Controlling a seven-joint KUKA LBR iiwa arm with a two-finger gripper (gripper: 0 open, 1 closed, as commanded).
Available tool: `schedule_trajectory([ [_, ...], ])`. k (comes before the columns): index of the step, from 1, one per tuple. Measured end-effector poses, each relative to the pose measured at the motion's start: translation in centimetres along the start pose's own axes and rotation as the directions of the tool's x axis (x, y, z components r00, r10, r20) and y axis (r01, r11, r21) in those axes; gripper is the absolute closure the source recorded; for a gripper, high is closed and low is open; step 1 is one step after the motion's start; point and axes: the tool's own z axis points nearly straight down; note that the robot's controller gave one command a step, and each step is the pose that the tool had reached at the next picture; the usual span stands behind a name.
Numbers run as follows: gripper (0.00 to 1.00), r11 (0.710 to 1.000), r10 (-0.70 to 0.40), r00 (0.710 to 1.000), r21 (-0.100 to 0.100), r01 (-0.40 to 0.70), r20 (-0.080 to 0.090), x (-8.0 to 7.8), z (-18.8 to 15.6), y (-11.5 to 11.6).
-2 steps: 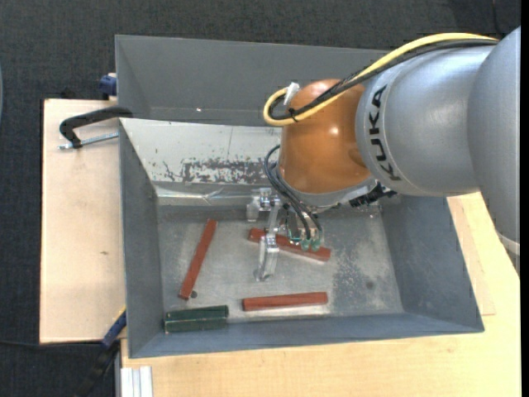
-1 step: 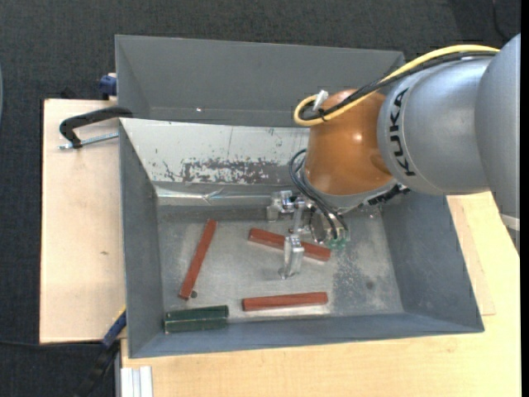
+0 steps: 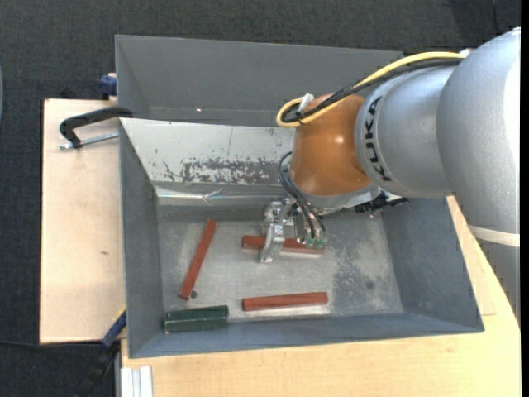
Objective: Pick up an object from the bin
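1. The gripper, below the arm's orange cover, is down near the floor of the grey metal bin. It sits right at a short red-brown flat bar that lies about mid-floor, somewhat towards the back wall.
2. Whether the gripper is open or closed cannot be told from this view, nor whether it has hold of the short bar. Its metal parts cover the bar's middle, and one end of the bar shows on each side.
3. The short bar looks like the likely pick, and it lies flat and low. A closing grip could ride over its top edges and come up with nothing.
4. If the grip lands off the bar's middle, the bar could swivel and slip out during the lift.
5. Pressing lower could jam the gripper against the bin floor, since so flat a piece leaves little height to get around.
6. The other things lie well apart from the gripper. A long red-brown stick lies slanted to the left, a red-brown bar lies near the front wall, and a dark green bar lies in the front left corner. Knocking one of them seems unlikely unless the arm drifts far sideways.
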Motion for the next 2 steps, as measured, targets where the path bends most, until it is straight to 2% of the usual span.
schedule_trajectory([
  [1,1.0,1.0,0.0,1.0,0.0,0.0,0.0,0.0,0.0,0.0],
  [2,1.0,0.995,-0.095,0.995,0.001,0.095,-0.001,1.4,-12.8,2.5],
])
